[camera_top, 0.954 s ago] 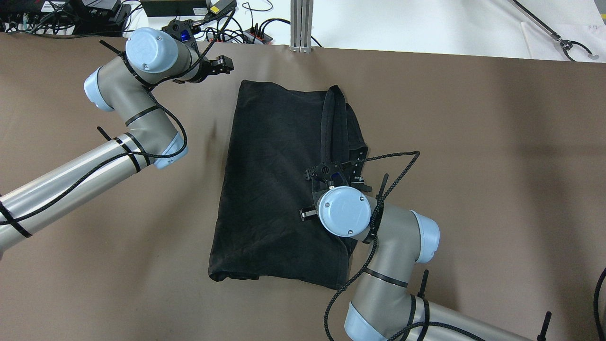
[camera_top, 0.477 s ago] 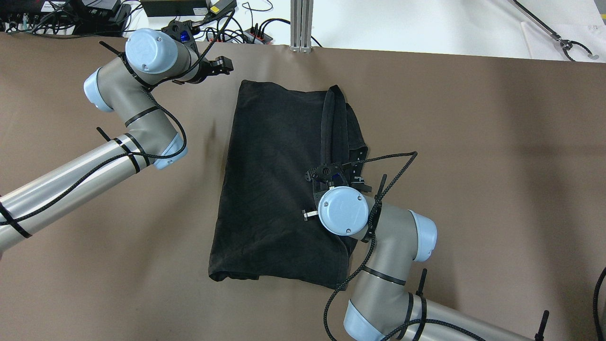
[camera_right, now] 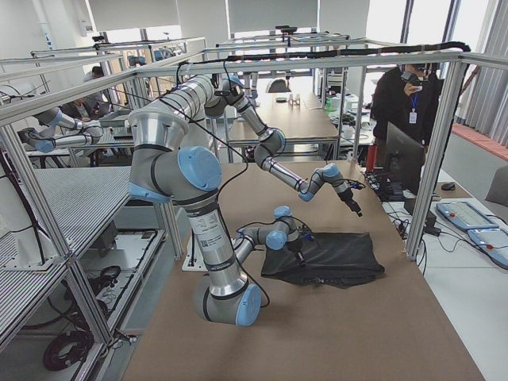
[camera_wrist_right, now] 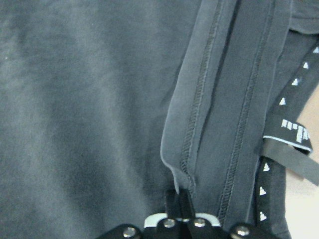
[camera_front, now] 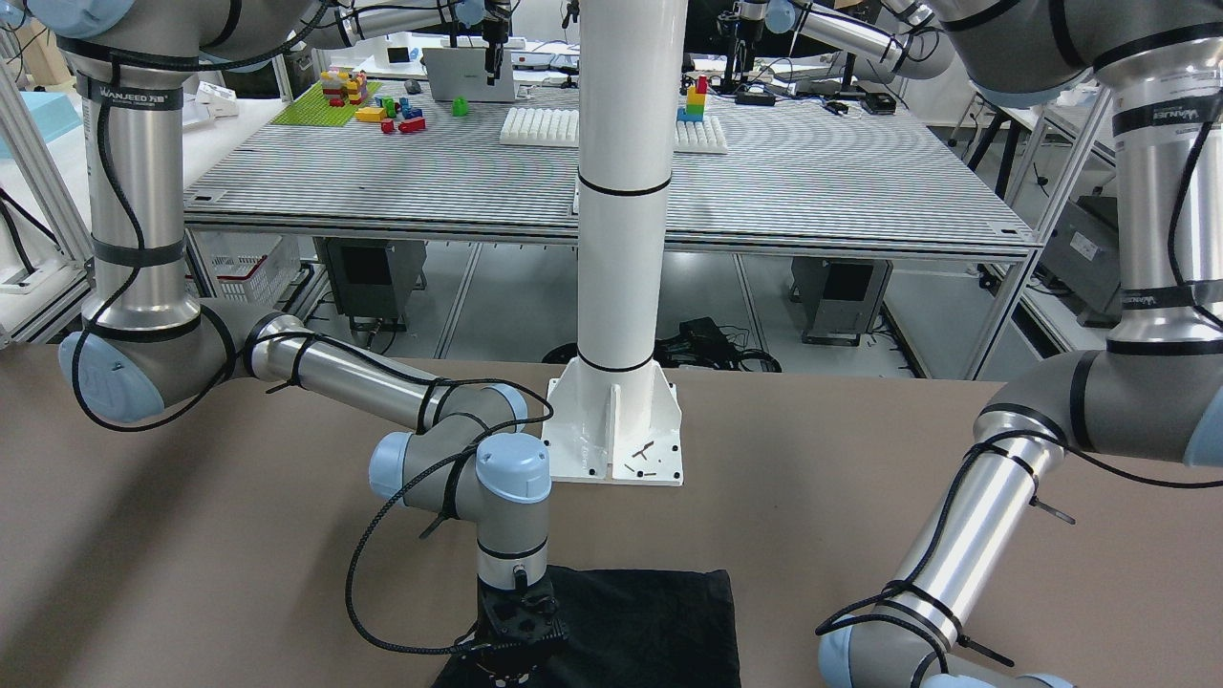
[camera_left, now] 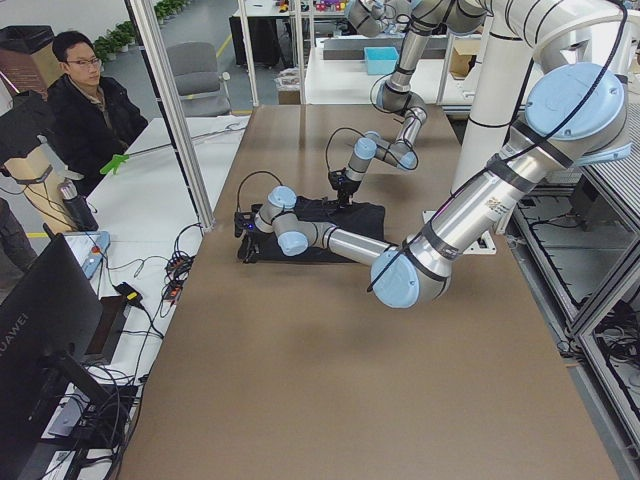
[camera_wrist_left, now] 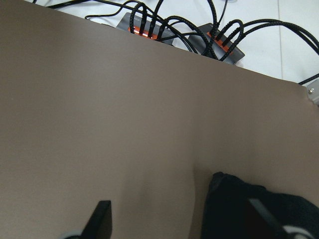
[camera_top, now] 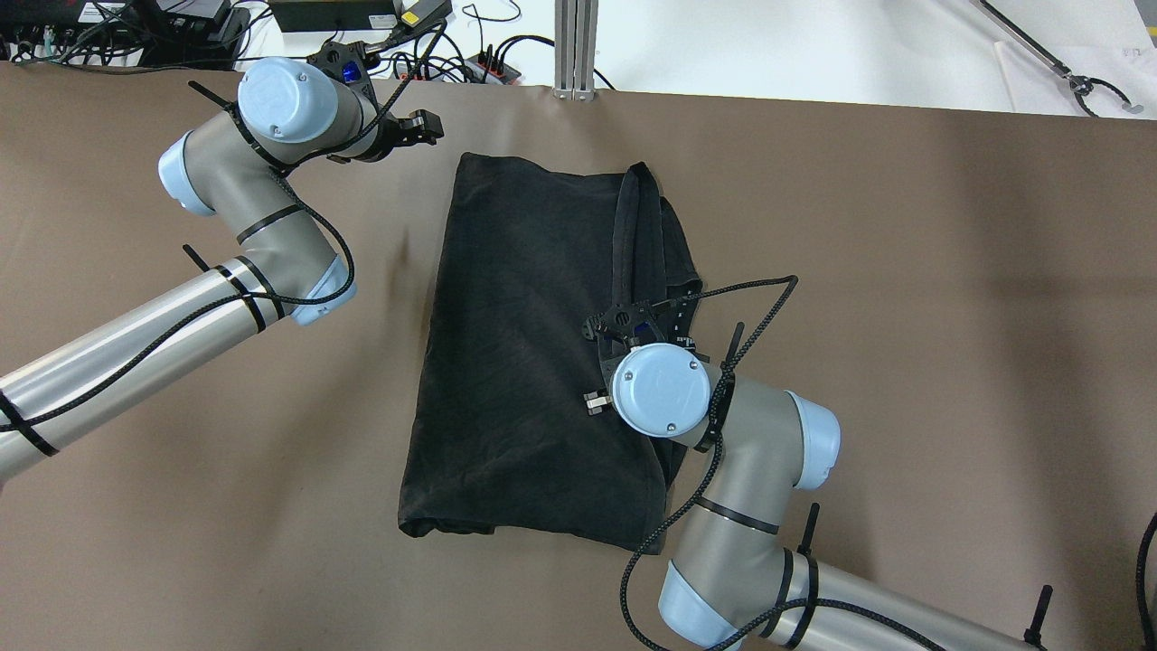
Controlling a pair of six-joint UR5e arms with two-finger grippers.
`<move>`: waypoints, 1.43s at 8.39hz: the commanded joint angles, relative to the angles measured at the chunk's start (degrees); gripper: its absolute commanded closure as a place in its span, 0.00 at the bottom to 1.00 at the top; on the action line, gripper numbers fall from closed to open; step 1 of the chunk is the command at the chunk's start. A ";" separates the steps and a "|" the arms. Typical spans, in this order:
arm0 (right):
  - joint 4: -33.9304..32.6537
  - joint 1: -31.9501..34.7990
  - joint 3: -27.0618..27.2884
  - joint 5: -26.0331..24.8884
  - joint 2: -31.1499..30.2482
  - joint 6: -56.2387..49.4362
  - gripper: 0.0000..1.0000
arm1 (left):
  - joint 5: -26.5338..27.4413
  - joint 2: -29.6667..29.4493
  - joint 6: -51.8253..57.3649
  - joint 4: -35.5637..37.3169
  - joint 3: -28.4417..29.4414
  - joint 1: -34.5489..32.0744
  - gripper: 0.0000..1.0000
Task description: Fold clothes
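On the table (camera_top: 904,271), the right tool (camera_wrist_right: 180,197) pinches the clothes (camera_top: 524,316).

One camera looks steeply down over the table (camera_top: 904,271), another faces it from across; both show the clothes (camera_top: 524,316); wrist cameras sit close.

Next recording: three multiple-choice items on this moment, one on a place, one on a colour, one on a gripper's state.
1. The left gripper hangs: A over bare table by the clothes' far left corner; B over their middle; C off the table.
2. The clothes are: A white; B black; C red.
3. The right gripper is: A wide open; B holding a cable; C shut on the clothes' hem.
A: left wrist view shows table, fabric corner beside. B: black in every view. C: right wrist view shows the pinch.
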 commanded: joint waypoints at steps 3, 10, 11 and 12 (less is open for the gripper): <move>0.26 2.33 2.46 4.08 -3.89 -3.74 1.00 | 1.14 0.10 -0.79 0.00 0.00 1.18 0.06; 0.35 1.89 7.84 4.26 -8.93 -1.36 0.05 | 2.02 -0.51 -1.94 0.00 0.00 1.71 0.06; 0.00 3.63 7.76 4.26 -8.23 -1.45 0.05 | 2.02 -0.52 -1.85 0.00 0.00 1.71 0.06; -0.18 4.95 6.89 4.17 -6.92 -1.62 0.05 | 2.02 -0.52 -1.85 0.00 0.00 1.71 0.06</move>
